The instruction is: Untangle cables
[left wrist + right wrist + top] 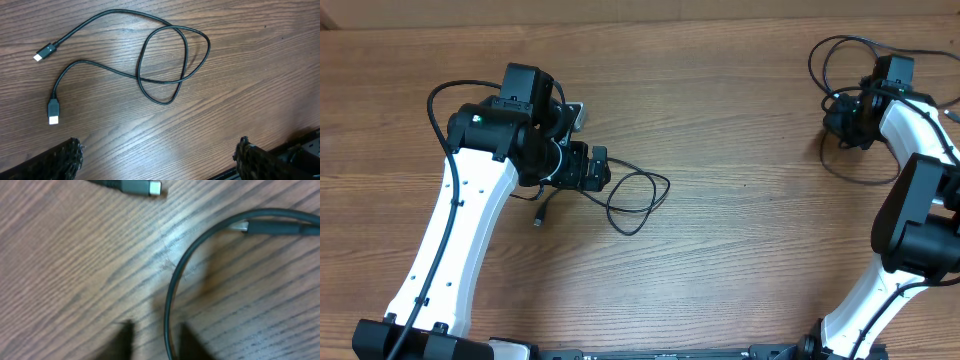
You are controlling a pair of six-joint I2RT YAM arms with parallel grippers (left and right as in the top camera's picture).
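Woodgrain is running side to side across my brown worktop (720, 260), which is filling all three views edge to edge. From overhead, my left tool (603, 170) is hovering toward 9 o'clock of the picture and my right tool (842, 122) is sitting up at 2 o'clock, the two well apart. The first cable (640, 205) is lying loose at 3 o'clock of my left tool. The second cable (812, 65) is looping around my right tool.

My left wrist view is adding detail: the first cable is crossing itself into one loop at 12 o'clock, its plug tips (53, 111) are resting apart at 9 o'clock, and my left tool is standing spread wide, gripping nothing. My right wrist view, close and soft, is showing the second cable curving down to 6 o'clock between my right fingers (192, 342), which are standing a little parted. A grey plug (145, 187) is lying at 12 o'clock. Whether either finger is touching the cord, I cannot tell.
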